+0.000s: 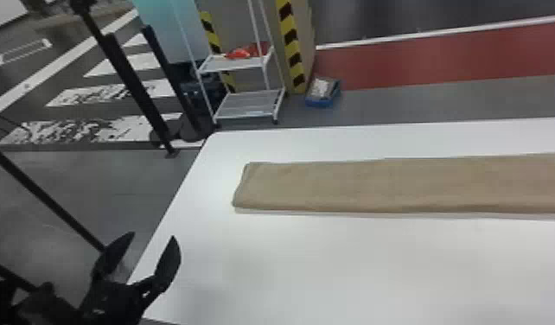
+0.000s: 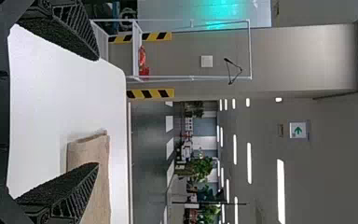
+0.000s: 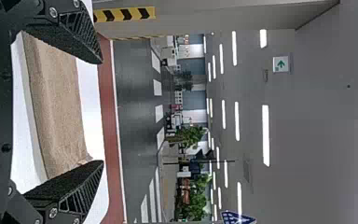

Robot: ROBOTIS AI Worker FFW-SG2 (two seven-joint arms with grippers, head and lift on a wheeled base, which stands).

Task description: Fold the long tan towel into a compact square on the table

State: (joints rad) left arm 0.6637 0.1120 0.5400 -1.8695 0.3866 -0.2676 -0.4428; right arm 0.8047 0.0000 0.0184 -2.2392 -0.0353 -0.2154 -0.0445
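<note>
Nearest, at the left, the left gripper hangs by the table's left edge with its two fingers spread and nothing between them; the right gripper, in its own wrist view, is spread and empty too. Beyond a bare stretch of white table, the tan towel lies flat as a long strip, its left end short of the table's left edge, the rest running off to the right. The strip looks layered, so a shallow pinch could catch just the upper layer and pull the stack apart. Fingers coming in too low might jam against the tabletop; lifting one end alone could drag or twist the strip, leaving a skewed fold. Farther off stands a white shelf cart, well clear of the work.
</note>
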